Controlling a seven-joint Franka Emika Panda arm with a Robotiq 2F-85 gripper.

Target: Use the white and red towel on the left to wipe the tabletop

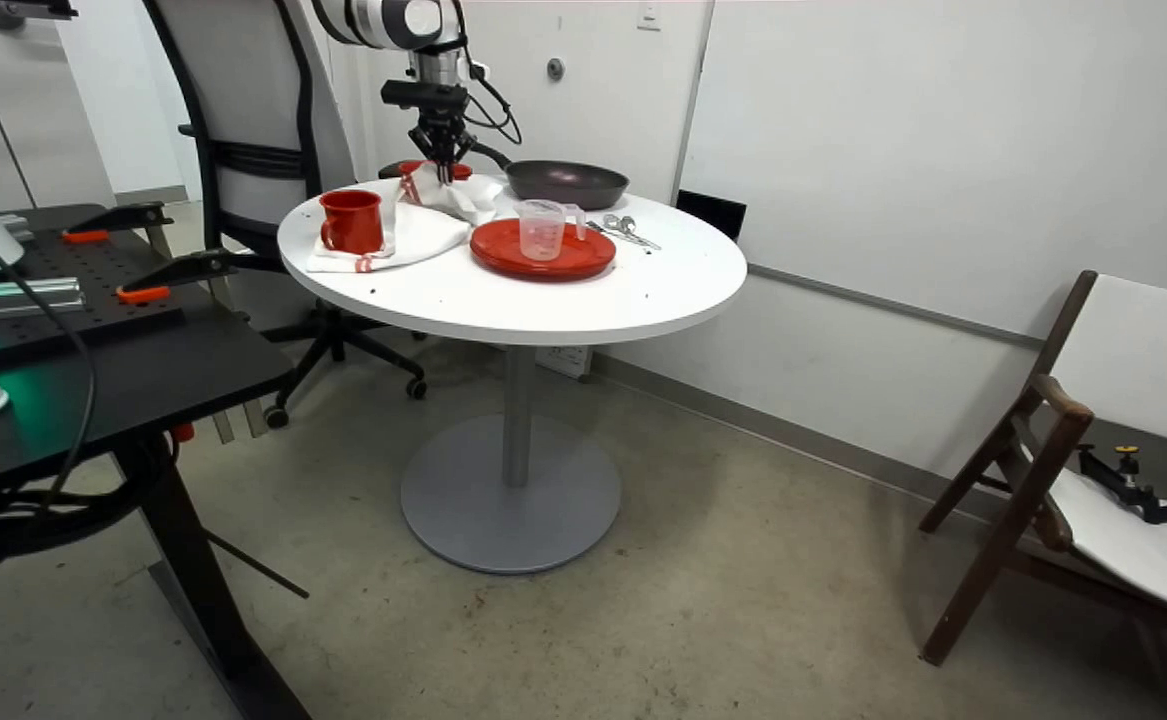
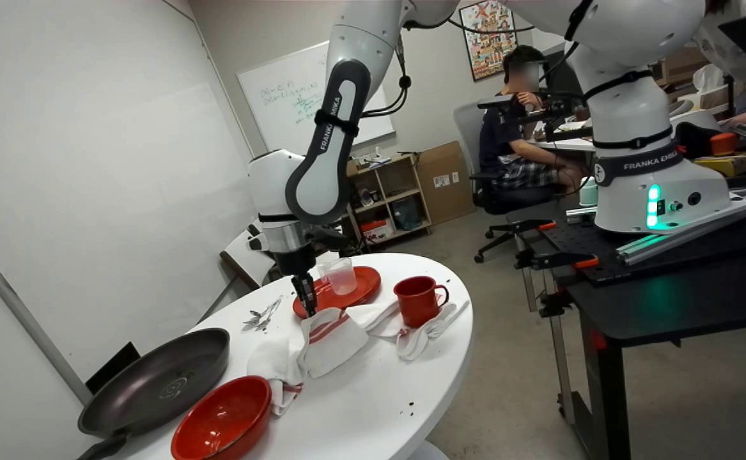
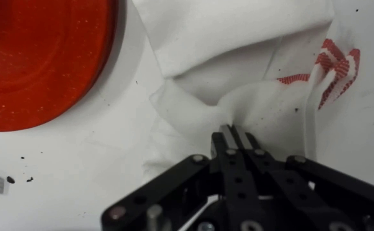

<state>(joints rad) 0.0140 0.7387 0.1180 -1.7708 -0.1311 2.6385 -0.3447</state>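
Note:
The white towel with red stripes lies crumpled on the round white tabletop (image 1: 543, 312), which also shows in an exterior view (image 2: 373, 412). The towel (image 1: 465, 200) shows in an exterior view (image 2: 337, 348) and in the wrist view (image 3: 190, 115). My gripper (image 1: 445, 174) points down and is shut on the towel, also in an exterior view (image 2: 309, 311). In the wrist view the fingertips (image 3: 232, 127) pinch it and folds spread from them. White striped cloth also lies under the red mug (image 1: 351, 222); I cannot tell whether it is the same towel. Dark crumbs (image 2: 411, 409) dot the tabletop.
A red plate (image 1: 495, 258) with a clear measuring cup (image 1: 541, 230) stands beside the towel. A dark pan (image 2: 162, 383), a red bowl (image 2: 219, 418) and metal utensils (image 2: 261, 316) are also on the tabletop. An office chair (image 1: 263, 110) stands close to the table.

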